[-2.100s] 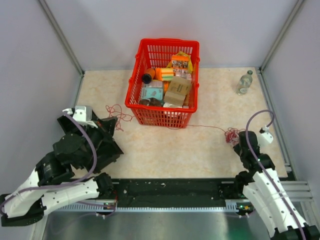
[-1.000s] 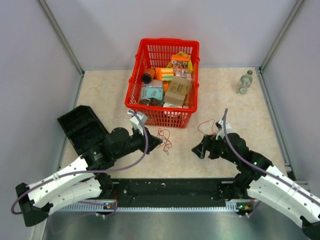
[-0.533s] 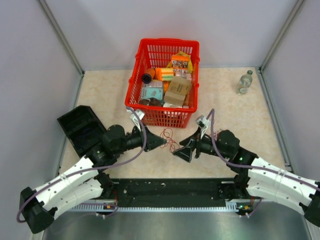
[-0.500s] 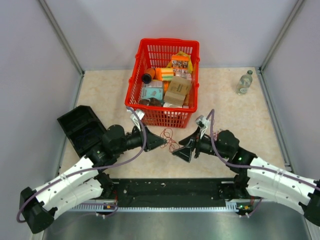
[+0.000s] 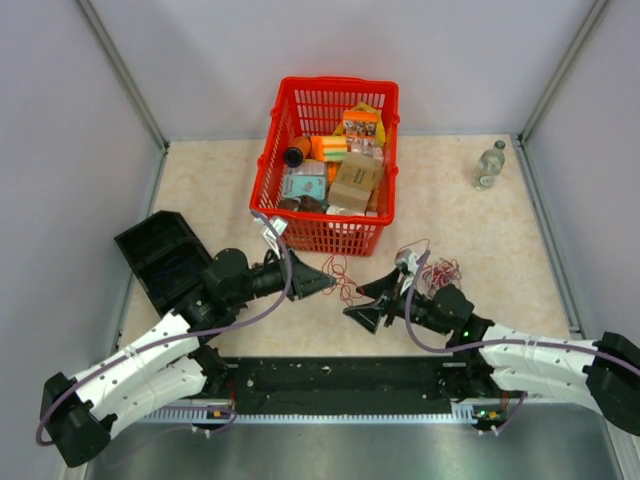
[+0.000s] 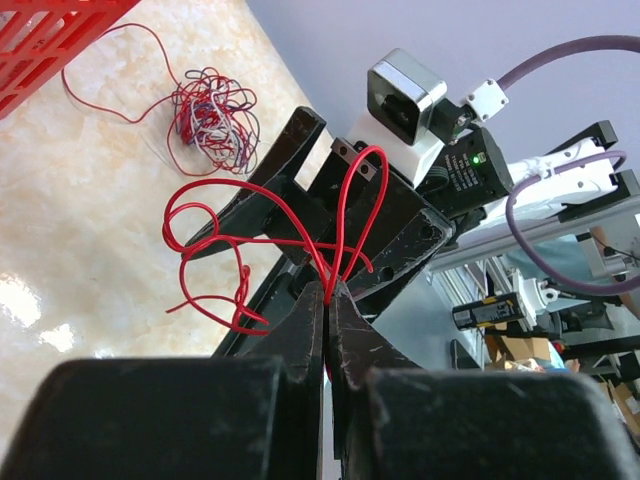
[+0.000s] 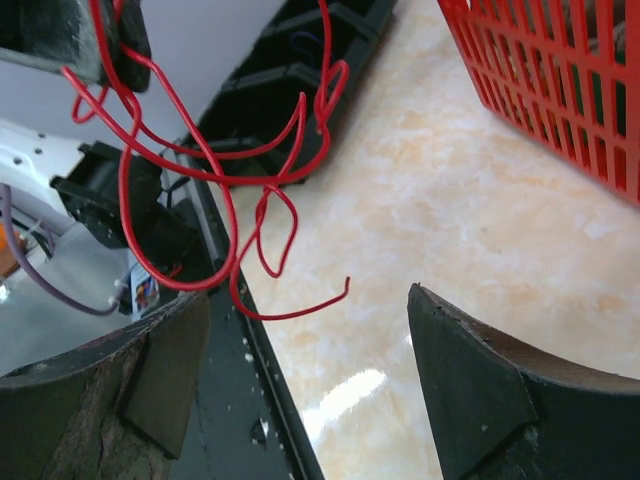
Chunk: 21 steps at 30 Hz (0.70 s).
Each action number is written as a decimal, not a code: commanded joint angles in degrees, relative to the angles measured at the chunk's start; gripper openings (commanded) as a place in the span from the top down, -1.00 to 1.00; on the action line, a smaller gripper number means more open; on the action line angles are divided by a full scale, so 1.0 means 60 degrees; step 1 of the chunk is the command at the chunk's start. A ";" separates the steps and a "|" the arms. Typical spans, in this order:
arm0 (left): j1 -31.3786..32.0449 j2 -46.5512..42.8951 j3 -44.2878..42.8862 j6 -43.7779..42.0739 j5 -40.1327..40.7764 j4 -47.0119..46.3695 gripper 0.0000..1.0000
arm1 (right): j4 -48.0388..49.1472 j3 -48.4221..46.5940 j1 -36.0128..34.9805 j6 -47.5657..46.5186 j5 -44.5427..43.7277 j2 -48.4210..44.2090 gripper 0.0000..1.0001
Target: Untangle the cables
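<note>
The cables show as two parts. A loose red wire (image 6: 250,240) hangs in loops from my left gripper (image 6: 328,292), which is shut on it well above the table in front of the basket. A small tangle (image 6: 212,112) of red, dark and whitish strands (image 5: 440,270) lies on the table behind, beside my right arm. My right gripper (image 7: 310,340) stands open facing the left one, its fingers (image 7: 470,370) spread wide below the hanging red loops (image 7: 220,200), nothing between them. From above, the left gripper (image 5: 325,283) and right gripper (image 5: 368,304) point at each other with the red loops (image 5: 342,274) between.
A red basket (image 5: 340,82) full of boxes and packets stands at the back middle, its wall close behind the wire (image 7: 560,90). A black tray (image 5: 165,255) lies at the left. A clear bottle (image 5: 489,165) stands at the back right. A black rail (image 5: 340,375) runs along the near edge.
Over the last second both grippers have come together at the middle. The right gripper has moved across toward the middle, uncovering the tangle behind it. The left still holds the red wire.
</note>
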<state>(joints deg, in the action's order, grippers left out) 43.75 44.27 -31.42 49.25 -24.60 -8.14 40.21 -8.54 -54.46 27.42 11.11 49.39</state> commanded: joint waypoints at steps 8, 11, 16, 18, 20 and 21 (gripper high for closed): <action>-0.0113 -0.0157 0.0343 0.0477 -0.0177 -0.1117 1.00 | 0.4370 -0.0438 -0.0343 0.0703 -0.0651 0.1991 -0.20; -0.0113 -0.0157 0.0417 0.0565 -0.0206 -0.1265 1.00 | 0.5191 -0.0511 -0.0357 0.0908 -0.0520 0.2797 -0.18; -0.0099 -0.0317 0.0461 0.0405 -0.0178 -0.1061 1.00 | 0.5518 -0.0730 -0.0401 0.1376 -0.0534 0.3386 0.41; -0.0113 -0.0449 0.0418 0.0055 0.0201 -0.0550 0.97 | 0.4468 -0.0760 -0.0401 0.1610 -0.0767 0.2963 1.00; -0.0113 -0.0639 0.0242 -0.0443 0.1121 0.0750 0.66 | 0.2335 -0.0745 -0.0401 0.1831 -0.1264 0.2086 1.00; -0.0113 -0.0684 0.0183 -0.0590 0.1692 0.1307 0.50 | 0.0742 -0.0890 -0.0401 0.1817 -0.1426 0.1603 1.00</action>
<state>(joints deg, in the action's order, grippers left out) 43.27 42.50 -28.71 50.30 -23.05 -8.93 63.18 -10.85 -56.10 35.75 6.50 67.09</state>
